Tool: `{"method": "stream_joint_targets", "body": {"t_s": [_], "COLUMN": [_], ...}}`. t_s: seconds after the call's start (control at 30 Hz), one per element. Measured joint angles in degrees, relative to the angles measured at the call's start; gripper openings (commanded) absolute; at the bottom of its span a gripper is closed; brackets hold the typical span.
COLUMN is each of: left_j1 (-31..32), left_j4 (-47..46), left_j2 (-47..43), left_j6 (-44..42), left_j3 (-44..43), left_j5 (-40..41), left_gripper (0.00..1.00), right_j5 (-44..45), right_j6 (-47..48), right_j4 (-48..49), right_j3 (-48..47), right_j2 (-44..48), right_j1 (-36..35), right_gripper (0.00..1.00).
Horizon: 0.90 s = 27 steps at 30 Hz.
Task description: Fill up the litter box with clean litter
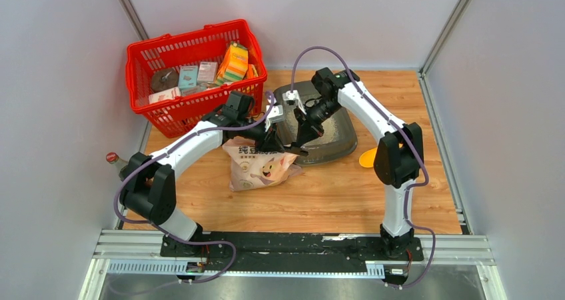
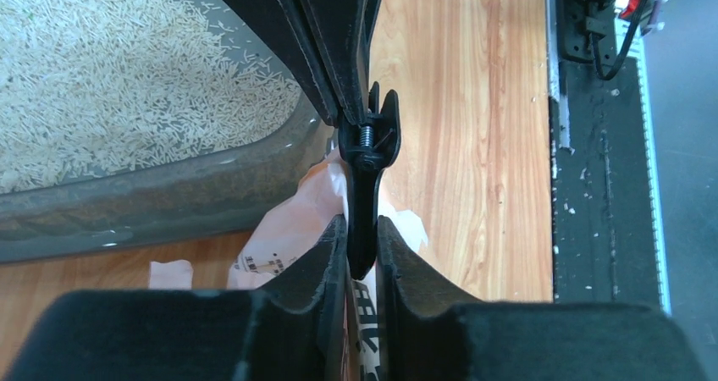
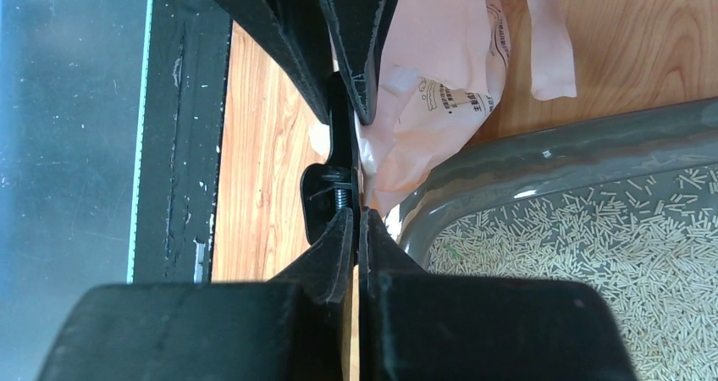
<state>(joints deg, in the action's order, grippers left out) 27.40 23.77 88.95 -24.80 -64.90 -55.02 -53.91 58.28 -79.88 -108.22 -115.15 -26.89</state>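
Observation:
The litter box (image 1: 336,147) is a dark grey tray at the table's middle back. Pale litter lies in it, seen in the left wrist view (image 2: 102,76) and the right wrist view (image 3: 610,262). The beige cat-printed bag (image 1: 256,167) lies on the table against the tray's near left corner. My left gripper (image 1: 276,142) and right gripper (image 1: 300,139) meet over that corner. Both are shut on opposite ends of a small black spring clip (image 2: 366,165), which also shows in the right wrist view (image 3: 337,165). In the wrist views my left gripper (image 2: 362,237) and my right gripper (image 3: 356,224) both show closed jaws.
A red mesh basket (image 1: 190,73) with boxes stands at the back left. A yellow scoop (image 1: 368,157) lies right of the tray, partly behind my right arm. A red-capped bottle (image 1: 113,159) stands at the left edge. Grey walls close in on both sides.

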Motion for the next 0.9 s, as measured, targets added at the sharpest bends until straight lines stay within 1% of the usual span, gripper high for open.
{"method": "stream_joint_targets", "body": {"t_s": [0.03, 0.07, 0.1, 0.13, 0.17, 0.2, 0.3, 0.43, 0.5, 0.57, 0.63, 0.7, 0.8, 0.9], "left_j1": [0.0, -0.02, -0.02, -0.02, 0.0, 0.0, 0.0, 0.02, 0.04, 0.11, 0.15, 0.2, 0.22, 0.22], "left_j4": [0.02, 0.13, 0.2, 0.2, 0.2, 0.2, 0.37, 0.7, 0.81, 0.87, 0.87, 0.87, 0.96, 0.96], "left_j2": [0.0, 0.0, 0.02, 0.0, 0.0, 0.0, 0.0, 0.0, 0.0, 0.0, 0.0, 0.0, 0.0, 0.0], "left_j6": [0.04, 0.0, 0.11, 0.09, 0.04, 0.04, 0.04, -0.24, -0.57, -0.96, -1.11, -1.11, -1.11, -1.09], "left_j3": [0.0, 0.0, 0.0, 0.0, 0.0, 0.0, 0.0, 0.0, 0.0, 0.0, 0.0, 0.0, 0.0, -0.02], "left_j5": [-0.02, -0.13, -0.26, -0.39, -0.46, -0.61, -1.07, -1.46, -1.49, -1.46, -1.42, -1.36, -1.27, -1.03], "left_gripper": [0.1, 0.02, 0.0, 0.0, 0.0, 0.0, 0.0, 0.0, 0.0, 0.0, 0.0, 0.0, 0.0, 0.0], "right_j5": [-0.15, -0.13, -0.13, -0.15, -0.17, -0.17, -0.42, -1.64, -1.46, -0.79, 0.07, 0.57, 0.92, 1.99], "right_j6": [-0.24, -0.48, -0.7, -1.01, -1.38, -1.66, -2.75, -2.43, -1.66, -0.96, -0.39, 0.0, -0.42, -2.89], "right_j4": [-0.02, -0.02, -0.02, -0.02, 0.0, 0.13, 0.52, 1.42, 2.73, 2.99, 3.19, 3.72, 5.92, 9.97], "right_j3": [-0.11, -0.11, -0.11, -0.11, -0.11, -0.11, -0.11, 0.48, 3.93, 9.44, 14.27, 16.81, 17.79, 19.32], "right_j2": [-0.09, -0.09, -0.09, -0.09, -0.09, -0.09, -0.09, 0.9, 3.82, 8.48, 12.83, 15.34, 15.74, 15.74], "right_j1": [-0.04, -0.04, -0.04, -0.04, -0.04, 0.15, 1.14, 5.18, 6.97, 7.34, 5.49, 2.69, -0.7, -0.68], "right_gripper": [0.0, 0.01, 0.08, 0.14, 0.23, 0.4, 0.58, 0.63, 0.65, 0.65, 0.65, 0.66, 0.67, 0.66]}}
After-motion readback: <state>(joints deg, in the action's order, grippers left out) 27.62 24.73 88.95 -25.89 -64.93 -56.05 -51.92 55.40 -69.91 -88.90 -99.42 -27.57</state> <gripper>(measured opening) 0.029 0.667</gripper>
